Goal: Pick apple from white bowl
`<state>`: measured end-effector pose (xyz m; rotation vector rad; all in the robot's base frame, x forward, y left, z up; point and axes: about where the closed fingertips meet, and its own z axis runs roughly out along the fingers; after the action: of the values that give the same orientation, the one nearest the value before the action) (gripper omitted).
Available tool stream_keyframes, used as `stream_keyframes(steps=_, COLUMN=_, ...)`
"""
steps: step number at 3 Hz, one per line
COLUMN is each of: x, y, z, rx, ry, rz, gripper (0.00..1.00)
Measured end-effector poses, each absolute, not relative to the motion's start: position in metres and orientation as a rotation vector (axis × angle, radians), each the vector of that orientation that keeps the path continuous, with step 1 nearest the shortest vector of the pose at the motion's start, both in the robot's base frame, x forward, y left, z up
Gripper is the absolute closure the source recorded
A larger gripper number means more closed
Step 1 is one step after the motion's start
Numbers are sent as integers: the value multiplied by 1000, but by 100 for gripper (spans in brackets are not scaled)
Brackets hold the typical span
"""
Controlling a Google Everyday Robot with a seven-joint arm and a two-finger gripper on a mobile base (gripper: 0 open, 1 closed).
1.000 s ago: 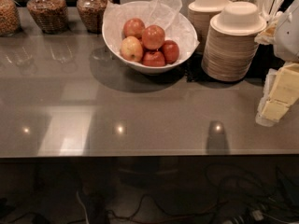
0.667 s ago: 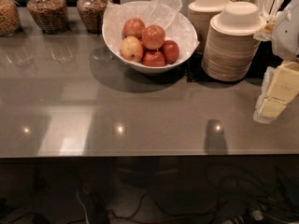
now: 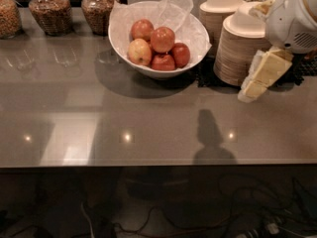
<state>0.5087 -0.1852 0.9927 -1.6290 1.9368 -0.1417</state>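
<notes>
Phase: approach, well short of grasp.

Changed within the last 1 s: gripper (image 3: 255, 83) shifted left and farther from the near counter edge, toward the white bowl (image 3: 148, 73). Now at the right of the camera view, overlapping the lower front of the stacked beige bowls (image 3: 237, 53). Unchanged: white bowl, fruit, stacks, jars (image 3: 47, 9).

Gripper opening: fully open. Nothing seen in its hold.

Target location: apple (image 3: 162, 38), orange-red, on top of a pile of 5 in the paper-lined white bowl at the rear centre of the counter (image 3: 148, 128). Touching the pale yellow-blushed apple (image 3: 139, 51) at its left and the darker red apples (image 3: 181, 54) at its right and front.

Meaning for the task: travel begun, apple untouched, gripper apart from the bowl. Next, presumably: clear the stacks, rise over the rim, descend from above. Risk: clipping the stacks or snagging the paper.
</notes>
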Motion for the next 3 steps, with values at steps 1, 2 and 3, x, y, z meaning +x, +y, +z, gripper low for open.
stream_keyframes(steps=1, x=555, y=-162, z=1003, rx=-1589, ry=1796, rz=-113, gripper=0)
stream_keyframes(steps=2, x=596, y=-137, z=1009, rx=-1609, ry=1701, rz=-91, gripper=0)
stream_keyframes(steps=3, x=626, y=-109, z=1007, rx=-1681, ry=1645, rz=-78, gripper=0)
